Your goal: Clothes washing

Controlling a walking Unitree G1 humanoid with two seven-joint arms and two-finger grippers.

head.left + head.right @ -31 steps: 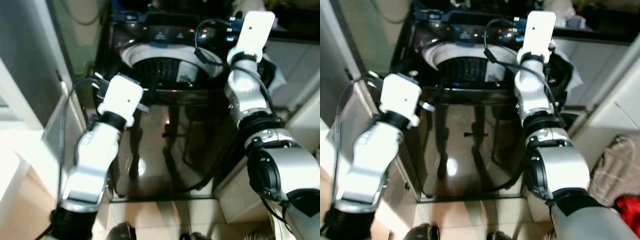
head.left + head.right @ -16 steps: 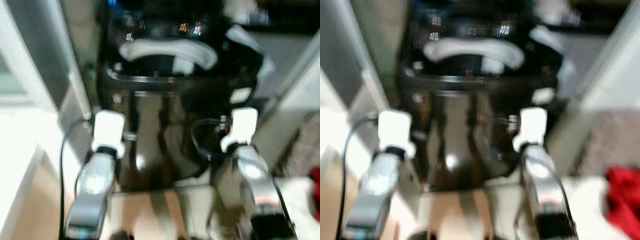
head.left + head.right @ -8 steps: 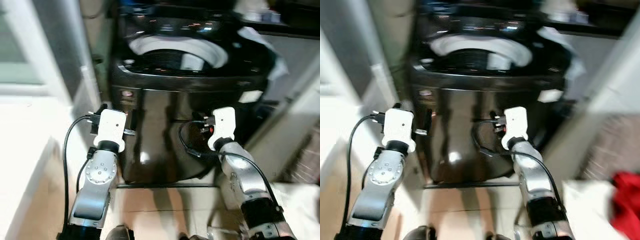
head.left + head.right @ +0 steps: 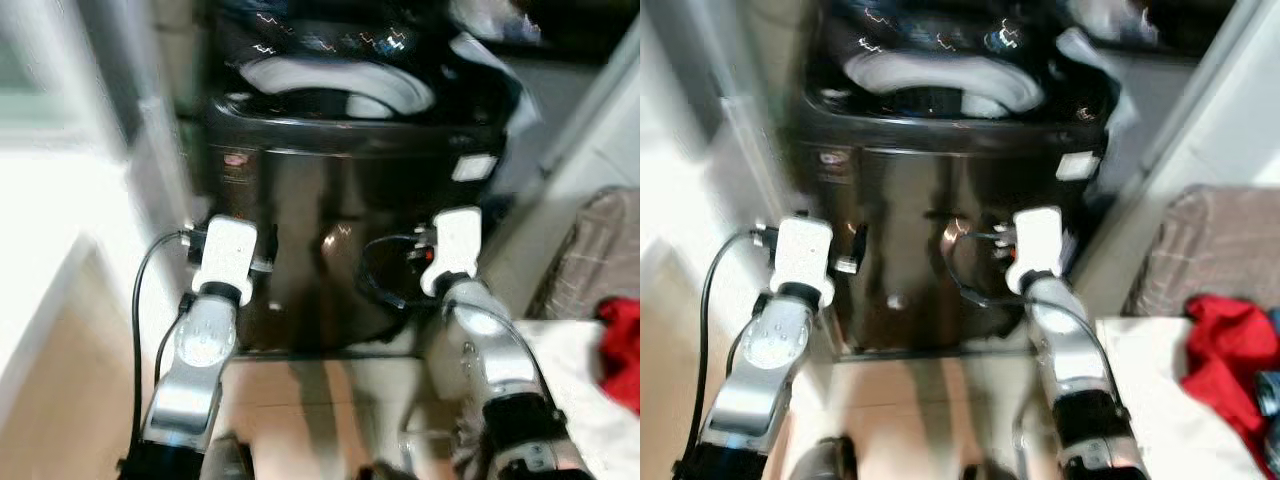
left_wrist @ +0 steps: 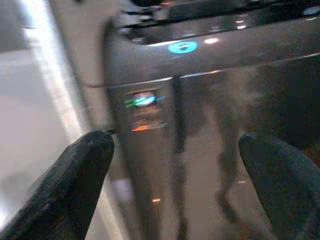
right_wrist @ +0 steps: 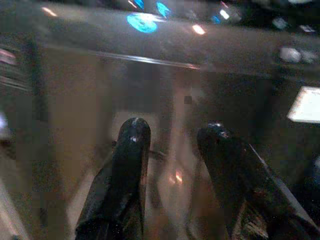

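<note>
A black top-loading washing machine (image 4: 940,180) stands before me with its lid up and the white-rimmed drum (image 4: 335,85) open at the top. Both arms are held low in front of its glossy front panel. My left gripper (image 5: 175,150) is open, its fingers (image 5: 80,185) wide apart, facing the panel near a small label (image 5: 145,102). My right gripper (image 6: 174,129) is also open, with a narrower gap and nothing between its fingers (image 6: 127,175). A red garment (image 4: 1230,350) lies on a white surface (image 4: 1150,400) at my right.
A brown checked fabric (image 4: 1210,250) sits to the right of the washer, behind the red garment. A pale wall or door frame (image 4: 110,120) runs along the left. Tiled floor (image 4: 320,400) lies between me and the machine. A white cloth (image 4: 490,60) hangs at the washer's top right.
Both arms have dropped from the washer's top to its front panel. The view has pulled back and shifted, bringing the red garment and checked fabric into sight.
</note>
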